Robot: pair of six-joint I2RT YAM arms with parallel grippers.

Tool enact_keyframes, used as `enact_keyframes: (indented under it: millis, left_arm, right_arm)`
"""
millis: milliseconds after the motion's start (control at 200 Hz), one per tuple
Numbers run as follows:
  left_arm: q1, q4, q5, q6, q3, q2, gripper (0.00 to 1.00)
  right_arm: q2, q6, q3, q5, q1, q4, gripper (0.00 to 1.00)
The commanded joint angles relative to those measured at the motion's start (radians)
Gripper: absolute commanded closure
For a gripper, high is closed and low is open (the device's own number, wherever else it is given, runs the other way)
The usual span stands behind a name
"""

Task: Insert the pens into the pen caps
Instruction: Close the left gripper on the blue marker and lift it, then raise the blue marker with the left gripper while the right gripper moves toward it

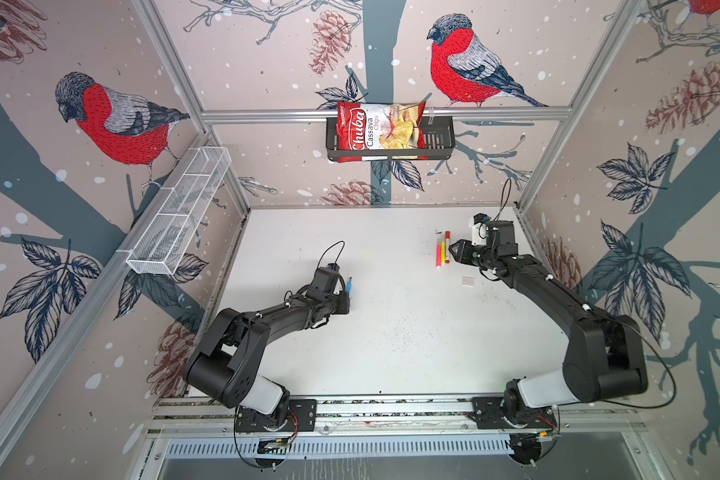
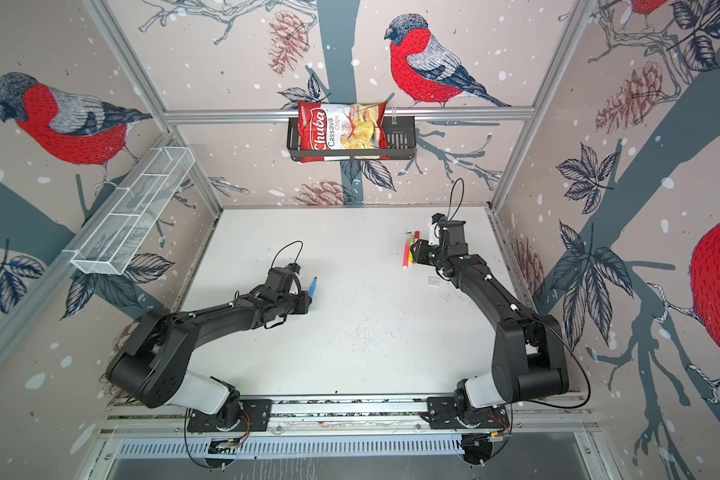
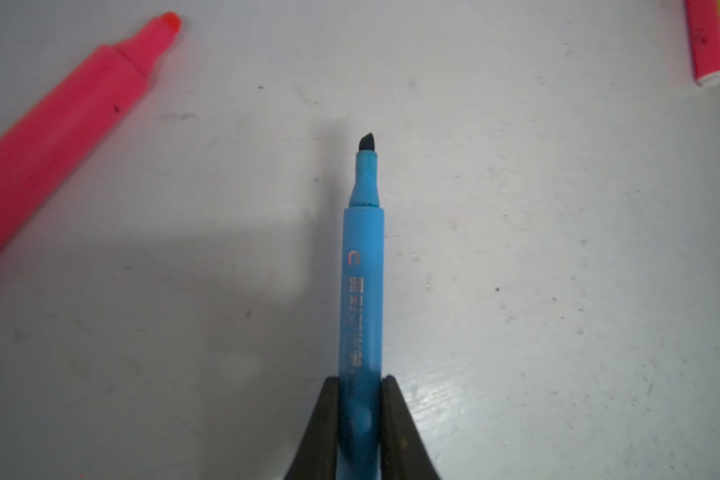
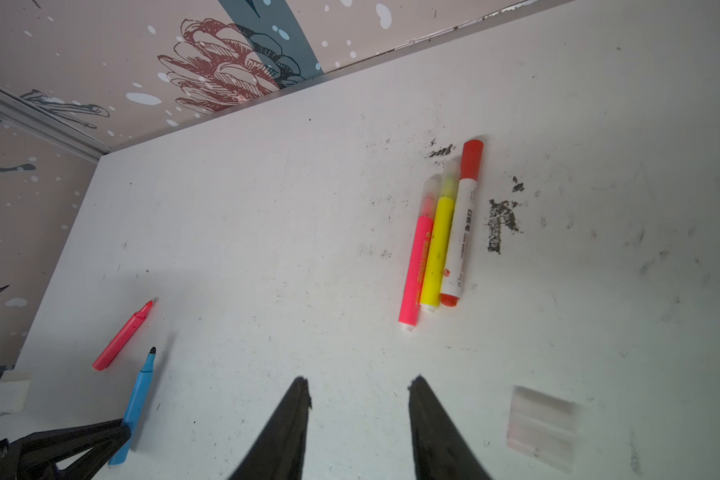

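The left gripper [image 3: 360, 380] is clamping the smooth cylindrical blue pen [image 3: 362, 270], chisel tip pointing straight out beyond the jaws. The right gripper [image 4: 358, 384] is holding its jaws apart.

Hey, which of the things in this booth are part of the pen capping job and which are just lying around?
Job: blue pen, clamped in the left end effector; uncapped red pen; loose translucent cap; capped pink pen, yellow pen and white marker.
Lying about: chips bag, black basket holding it, white mesh basket.
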Motion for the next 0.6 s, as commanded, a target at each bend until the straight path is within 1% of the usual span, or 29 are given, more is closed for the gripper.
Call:
enact_keyframes:
  millis: [0, 140, 205, 250, 320, 400, 595]
  left_arm:
    - [-0.031, 0.125, 0.052, -0.004, -0.023, -0.050, 0.87]
    - [-0.079, 0.274, 0.101, -0.017, -0.088, -0.143, 0.87]
    - [-0.093, 0.342, 0.119, -0.026, -0.121, -0.190, 0.87]
    - [-0.099, 0.383, 0.131, -0.038, -0.143, -0.221, 0.87]
    - [-0.105, 0.432, 0.135, -0.058, -0.168, -0.266, 0.86]
    - [-0.107, 0.462, 0.136, -0.077, -0.187, -0.299, 0.86]
    - [-0.133, 0.478, 0.136, -0.088, -0.194, -0.320, 0.86]
  right_arm:
    - [-0.012, 0.035, -0.031, -0.125, 0.003, 0.069, 0.57]
    - [0.004, 0.082, -0.099, -0.295, 0.049, 0.175, 0.54]
    - [0.007, 0.129, -0.153, -0.393, 0.076, 0.284, 0.52]
    - [0.007, 0.170, -0.188, -0.433, 0.100, 0.362, 0.50]
    - [0.004, 0.207, -0.225, -0.455, 0.142, 0.448, 0.47]
    - [0.003, 0.222, -0.236, -0.466, 0.190, 0.496, 0.46]
    - [0.036, 0.272, -0.215, -0.506, 0.298, 0.602, 0.42]
